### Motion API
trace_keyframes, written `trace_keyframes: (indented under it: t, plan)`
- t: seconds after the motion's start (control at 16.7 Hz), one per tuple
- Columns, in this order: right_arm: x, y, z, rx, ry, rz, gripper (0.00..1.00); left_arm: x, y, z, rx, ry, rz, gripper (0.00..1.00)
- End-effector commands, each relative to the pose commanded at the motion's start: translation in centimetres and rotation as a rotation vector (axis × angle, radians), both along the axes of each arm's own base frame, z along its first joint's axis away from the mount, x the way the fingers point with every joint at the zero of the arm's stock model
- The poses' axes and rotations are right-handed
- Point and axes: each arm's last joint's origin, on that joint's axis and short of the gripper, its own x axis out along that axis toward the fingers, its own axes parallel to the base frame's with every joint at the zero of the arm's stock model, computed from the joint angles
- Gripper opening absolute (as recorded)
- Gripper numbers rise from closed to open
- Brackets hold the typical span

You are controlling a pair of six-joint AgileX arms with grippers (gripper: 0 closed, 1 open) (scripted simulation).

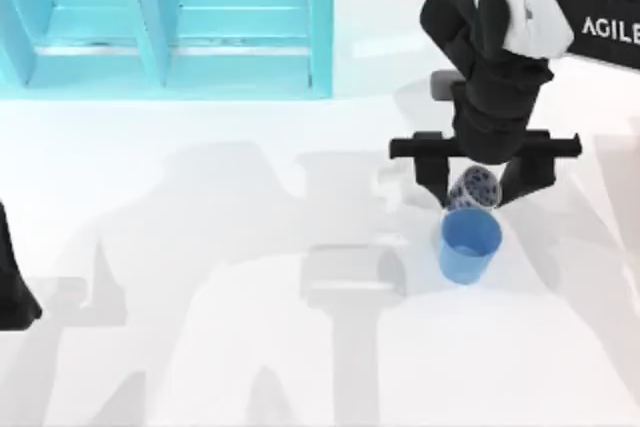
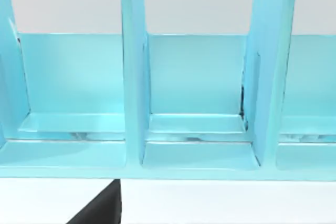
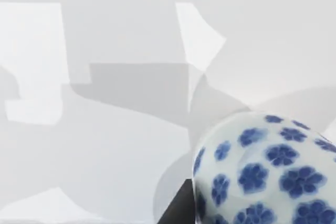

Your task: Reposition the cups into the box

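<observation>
Top view alone shows blue cup (image 1: pixel 469 245) beside speckled cup (image 1: pixel 473 189).

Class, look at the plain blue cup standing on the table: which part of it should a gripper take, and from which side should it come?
Probably the rim wall of the blue cup, approached from above. It stands upright, mouth open upward, so one finger could go inside and one outside. The patterned cup and right gripper crowd its far side, so the near wall looks freer.

The white cup (image 3: pixel 262 171) looked like glazed ceramic, smooth with blue flower prints. The blue cup (image 1: pixel 469 244) appeared plain and matt. The box (image 2: pixel 199 156) had glossy, smooth turquoise walls.
</observation>
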Motion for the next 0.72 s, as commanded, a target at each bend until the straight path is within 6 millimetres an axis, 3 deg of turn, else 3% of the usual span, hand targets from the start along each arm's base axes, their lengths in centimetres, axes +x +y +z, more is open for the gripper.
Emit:
trace_keyframes:
  t: [0.3,0.72]
  plan:
    - [0.0,0.0,0.0,0.0,0.0,0.0,0.02,0.0,0.0,0.0,0.0,0.0,0.0,1.0]
    - [0.0,0.0,0.0,0.0,0.0,0.0,0.0,0.0,0.0,0.0,0.0,0.0,0.0,1.0]
